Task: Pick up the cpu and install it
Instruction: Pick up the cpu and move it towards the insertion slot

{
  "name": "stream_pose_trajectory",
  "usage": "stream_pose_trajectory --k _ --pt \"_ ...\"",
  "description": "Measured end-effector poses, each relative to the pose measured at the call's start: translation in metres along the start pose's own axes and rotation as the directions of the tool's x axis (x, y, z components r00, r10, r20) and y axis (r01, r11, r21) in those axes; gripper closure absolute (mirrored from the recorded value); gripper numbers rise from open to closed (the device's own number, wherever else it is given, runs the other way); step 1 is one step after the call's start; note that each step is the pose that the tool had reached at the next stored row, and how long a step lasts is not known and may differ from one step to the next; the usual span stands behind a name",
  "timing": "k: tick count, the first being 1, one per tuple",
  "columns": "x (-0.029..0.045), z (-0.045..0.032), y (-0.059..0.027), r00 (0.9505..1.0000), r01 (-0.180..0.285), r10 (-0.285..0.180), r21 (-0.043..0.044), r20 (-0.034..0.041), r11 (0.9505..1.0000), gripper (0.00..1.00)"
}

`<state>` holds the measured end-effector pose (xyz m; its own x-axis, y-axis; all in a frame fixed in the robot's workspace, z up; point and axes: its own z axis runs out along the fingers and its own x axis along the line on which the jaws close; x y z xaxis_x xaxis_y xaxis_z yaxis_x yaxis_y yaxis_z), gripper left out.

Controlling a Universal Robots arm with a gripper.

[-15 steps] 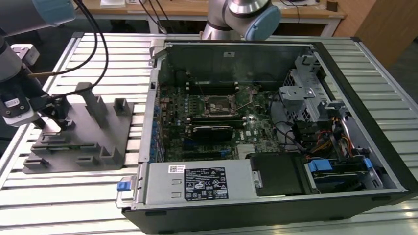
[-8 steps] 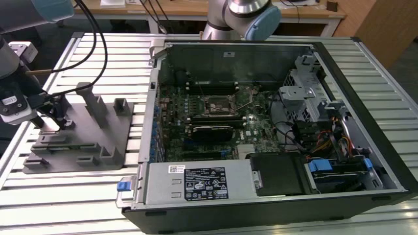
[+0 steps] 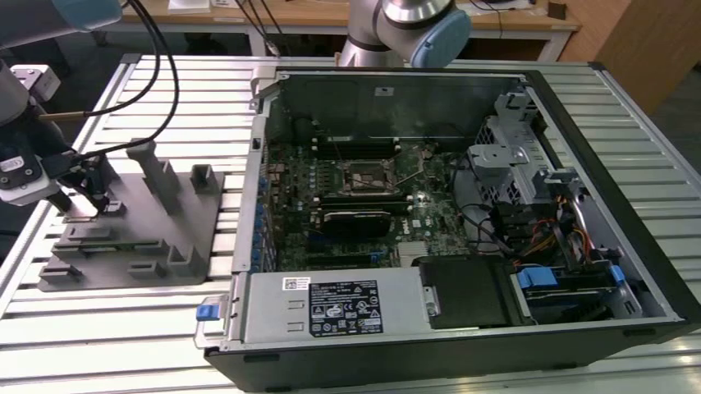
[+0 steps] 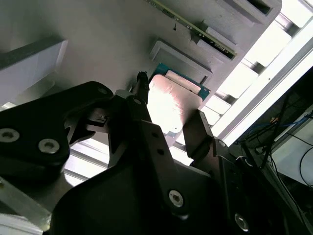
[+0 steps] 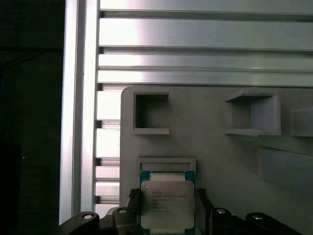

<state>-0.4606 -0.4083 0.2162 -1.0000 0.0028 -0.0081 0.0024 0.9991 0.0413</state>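
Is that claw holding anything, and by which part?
Yes, the cpu. The gripper straddles the cpu at two opposite edges, and the cpu is held above the grey fixture.

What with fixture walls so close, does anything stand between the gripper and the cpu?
Nothing visible does. In the second wrist view the gripper sits right at the cpu, which is held above the grey fixture's recess.

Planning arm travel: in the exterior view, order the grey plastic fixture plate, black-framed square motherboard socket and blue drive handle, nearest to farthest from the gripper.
1. Grey plastic fixture plate, beneath the gripper.
2. Black-framed square motherboard socket, mid-case.
3. Blue drive handle, exterior view's right.
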Motion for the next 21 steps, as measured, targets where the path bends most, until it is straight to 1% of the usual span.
stream_pose_trajectory --k 4,5,17,21 --pt "0.0 -0.0026 0.0001 1.0 0.0 0.0 0.0001 -0.0001 1.0 0.47" --pt "0.0 -0.0046 0.0002 1.0 0.0 0.0 0.0001 -0.0001 1.0 0.47" --pt "-0.0001 -0.0129 0.0008 1.0 0.0 0.0 0.0001 -0.0001 1.0 0.47" --pt "-0.0001 -0.0171 0.0011 1.0 0.0 0.0 0.0001 -0.0001 1.0 0.47"
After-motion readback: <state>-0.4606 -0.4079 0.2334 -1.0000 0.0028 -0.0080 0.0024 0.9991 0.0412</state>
